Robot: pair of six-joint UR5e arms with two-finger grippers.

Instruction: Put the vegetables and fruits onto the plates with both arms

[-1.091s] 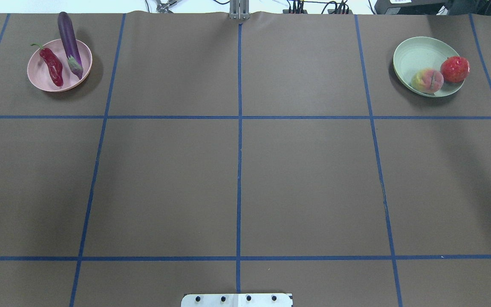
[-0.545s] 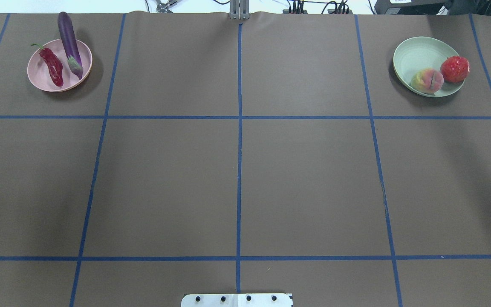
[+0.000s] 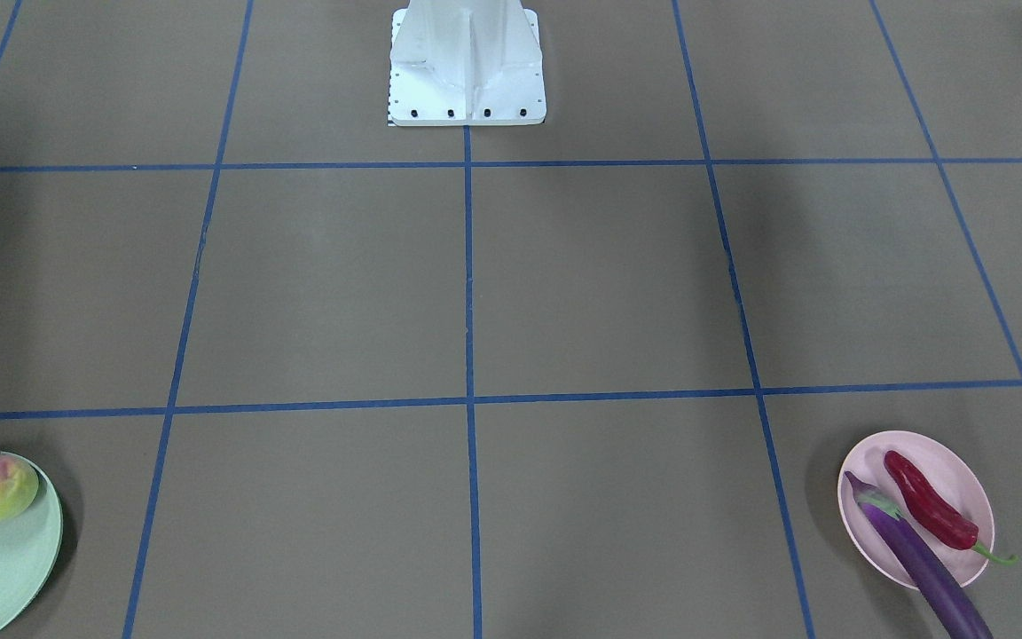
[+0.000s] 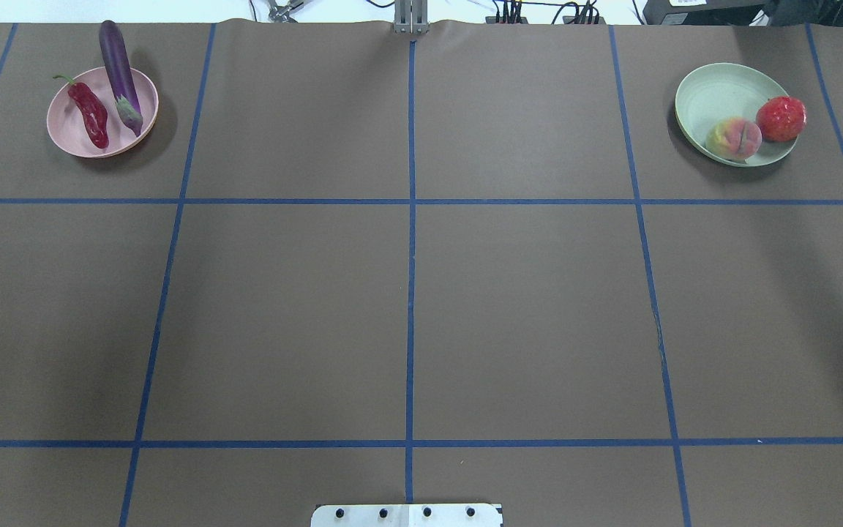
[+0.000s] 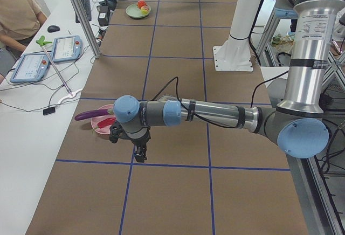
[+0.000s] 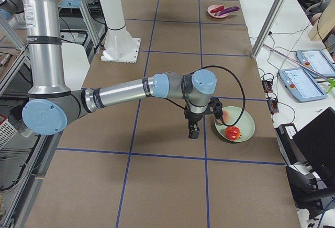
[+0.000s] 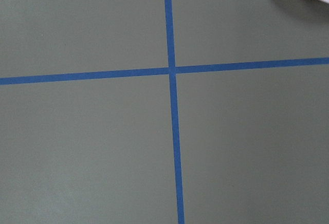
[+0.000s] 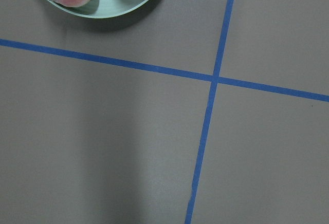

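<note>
Stretching low over the brown table [image 4: 421, 293], my left arm [image 5: 215, 115] and right arm [image 6: 120, 91] each hang a gripper above it, the left gripper [image 5: 140, 154] near the pink plate [image 4: 70, 135] and the right gripper [image 6: 194, 131] near the mint plate [image 4: 710, 91]; whether either pair of jaws is apart or together I cannot tell. On the pink plate lies the eggplant [image 4: 118, 69], its tail jutting over the far rim, with the chili [image 4: 91, 116] alongside. On the mint plate the pomegranate [image 4: 781, 118] sits at the rim, next to the peach [image 4: 735, 139].
</note>
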